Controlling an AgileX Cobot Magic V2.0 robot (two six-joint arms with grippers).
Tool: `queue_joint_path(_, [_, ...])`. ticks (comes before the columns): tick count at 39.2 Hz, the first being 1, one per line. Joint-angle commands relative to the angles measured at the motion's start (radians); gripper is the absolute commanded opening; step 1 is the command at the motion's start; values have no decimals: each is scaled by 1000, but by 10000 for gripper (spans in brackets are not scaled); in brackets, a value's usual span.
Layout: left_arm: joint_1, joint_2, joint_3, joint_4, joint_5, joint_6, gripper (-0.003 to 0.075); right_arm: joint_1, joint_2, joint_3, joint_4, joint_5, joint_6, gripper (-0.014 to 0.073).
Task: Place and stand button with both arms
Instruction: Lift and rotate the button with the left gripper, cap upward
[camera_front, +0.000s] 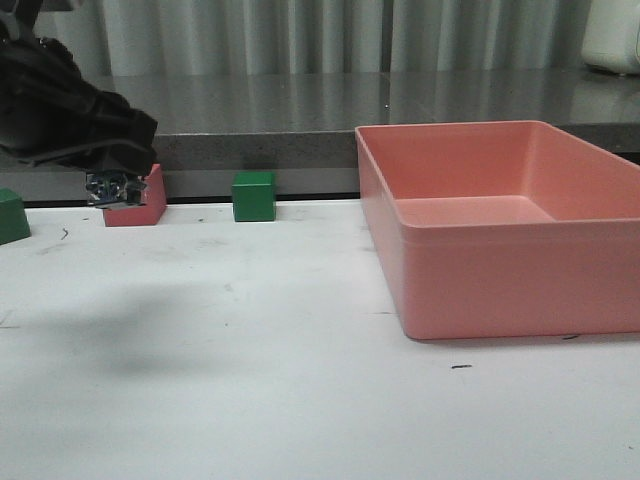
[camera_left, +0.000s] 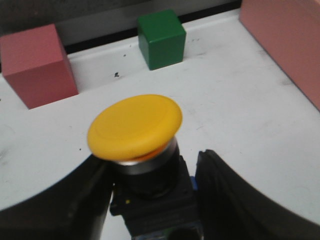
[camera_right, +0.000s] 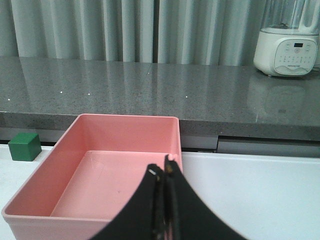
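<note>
Surface (camera_front: 250, 400): flat white top, matte, scuffed with small dark marks and smudges. Behind it runs a grey speckled stone counter (camera_front: 330, 105), polished enough to mirror the pale pleated curtain (camera_front: 330, 35) hanging along the back. A white kitchen appliance (camera_right: 289, 47) with a control panel and clear jug stands on that counter, far right.

Pink bin (camera_front: 500, 225): rectangular, smooth moulded plastic, rounded corners, stepped rim, plain flat floor. It sits on the right half of the surface.

Blocks along the far edge: a green cube (camera_front: 254, 196), hard-edged and glossy; a pink block (camera_front: 140, 200) to its left; another green block (camera_front: 12, 216) at the left margin of the front view.

Left arm (camera_front: 60, 110): bulky, black, cable-wrapped, at upper left above the surface, in front of the pink block. Left hand (camera_left: 150, 200): two broad black fingers (camera_left: 235, 195) pinching the button (camera_left: 135, 125) by its body. The button is held off the surface, near the pink block and green cube. Cap is a smooth yellow dome, slightly satin; under it a bright metal collar, then a black blocky body with a touch of blue at the edge. In the front view it shows only as a small shiny bundle under the arm.

Right hand (camera_right: 162, 175): slim black fingers pressed together, tips meeting, holding nothing, short of the near rim of the pink bin.
</note>
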Motion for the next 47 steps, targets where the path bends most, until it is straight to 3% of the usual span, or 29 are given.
queue_joint_path(1, [-1,-38,92,61,-315,13,148,-7,8,-27,-15,-81,-6,-62])
queue_joint_path(6, [-1,-4,199,-41,-552,128,148,-7,8,-27,-15,-81,-6,-62])
queue_joint_path(12, [-1,79,265,-145,-730,210,148,-7,8,-27,-15,-81,-6,-62])
queue_joint_path(26, [-3,294,273,-143,-898,252,148,-7,8,-27,-15,-81,-6,-62])
queue_joint_path(41, [-3,352,294,-143,-935,254,149,-7,8,-27,-15,-80,-6,-62])
queue_joint_path(47, [-3,352,323,-143,-955,254,211,-7,8,-27,-15,-80,-6,-62])
